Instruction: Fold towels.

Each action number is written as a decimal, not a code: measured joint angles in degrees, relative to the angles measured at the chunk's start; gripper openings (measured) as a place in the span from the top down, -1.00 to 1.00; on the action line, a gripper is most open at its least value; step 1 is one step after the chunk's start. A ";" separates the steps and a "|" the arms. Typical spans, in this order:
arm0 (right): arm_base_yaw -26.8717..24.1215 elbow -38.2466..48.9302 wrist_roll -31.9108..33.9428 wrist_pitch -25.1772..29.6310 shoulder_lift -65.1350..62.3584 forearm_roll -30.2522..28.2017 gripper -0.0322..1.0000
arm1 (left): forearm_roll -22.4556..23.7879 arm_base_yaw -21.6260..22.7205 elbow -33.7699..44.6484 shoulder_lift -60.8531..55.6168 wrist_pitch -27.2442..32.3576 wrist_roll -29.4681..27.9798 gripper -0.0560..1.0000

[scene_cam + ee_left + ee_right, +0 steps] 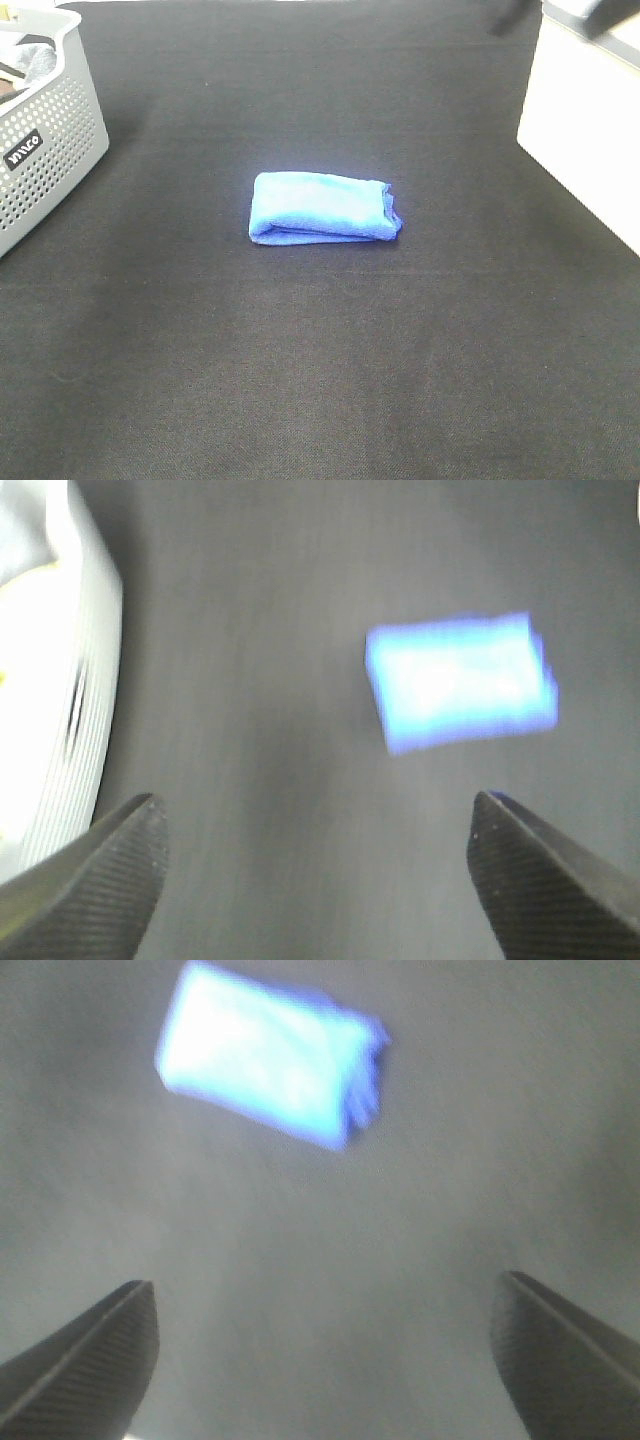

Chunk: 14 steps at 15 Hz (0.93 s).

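Towel (323,207) lies folded, well clear of both wide-spread, empty pairs of fingers (115,880) (90,1370).

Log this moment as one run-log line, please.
towel: folded compact, flat on black mat | left gripper: open, empty, clear of towel | right gripper: open, empty, clear of towel | basket: far left

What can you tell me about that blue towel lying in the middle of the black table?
The blue towel is bright royal blue and looks like soft, fuzzy microfibre. It is already folded into a compact, thick rectangle with several layers, its long side running left to right in the high view. The layered edges show at its right end, where they look darker; the left end is rounded. It lies flat on the black cloth surface, near the middle. Nothing else touches it, and no fingers are on it. No tag is visible.
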 joint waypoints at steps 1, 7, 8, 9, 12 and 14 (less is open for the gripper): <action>0.00 4.87 0.00 0.11 -3.84 -1.32 -0.70 | 0.00 0.00 6.76 -5.90 -0.06 0.17 -0.58; 0.00 36.73 0.00 0.40 -28.25 -3.61 -0.70 | 0.29 0.00 43.32 -38.22 0.34 0.92 -0.58; 0.00 41.14 0.00 0.23 -32.09 -4.07 -0.70 | 0.34 0.00 47.84 -43.66 0.46 1.49 -0.58; 0.00 47.38 -0.06 -0.52 -38.10 -5.21 -0.70 | 0.40 0.00 53.92 -52.37 0.52 2.12 -0.58; 0.00 54.49 -1.55 -2.92 -50.71 -7.62 -0.70 | 0.17 0.00 58.61 -65.83 0.63 3.84 -0.58; 0.00 56.32 -3.09 -4.07 -57.98 -8.02 -0.70 | -0.80 0.00 58.79 -71.62 -1.20 7.79 -0.58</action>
